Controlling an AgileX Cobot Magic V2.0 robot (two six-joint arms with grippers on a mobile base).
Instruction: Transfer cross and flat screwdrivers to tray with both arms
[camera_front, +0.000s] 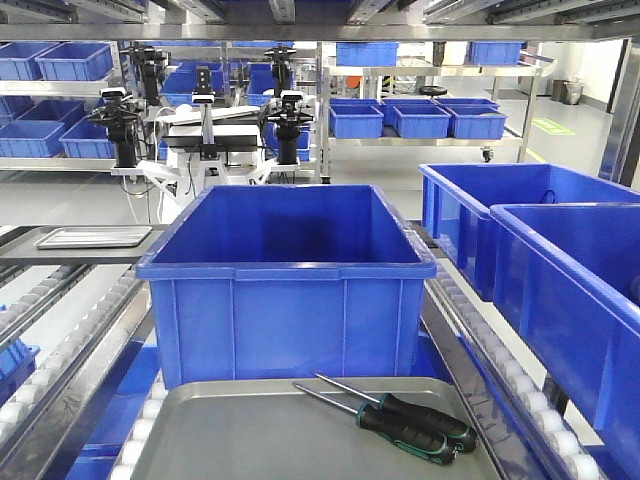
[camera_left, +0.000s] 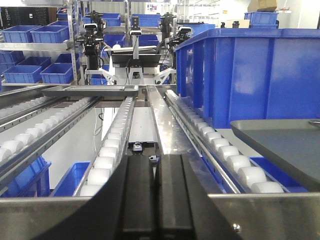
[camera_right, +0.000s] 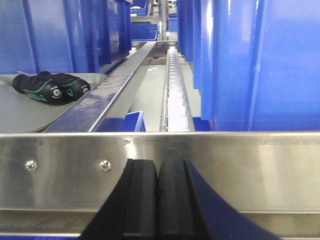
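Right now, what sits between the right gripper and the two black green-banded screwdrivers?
In the right wrist view, a steel rail separates the shut right gripper from the screwdrivers.

I see a roller-conveyor rack (camera_front: 470, 330) with steel rails and rows of white rollers carrying everything. In the middle lane a grey tray (camera_front: 230, 440) sits at the near edge, directly on the rollers. Just behind it, touching or nearly so, stands a deep blue bin (camera_front: 285, 290). On the right lane two more blue bins (camera_front: 560, 250) sit one behind the other. On the far left rail I see a second shallow grey tray (camera_front: 93, 237). The two screwdrivers (camera_front: 410, 418) lie side by side in the near tray's right part, handles toward the near right corner.
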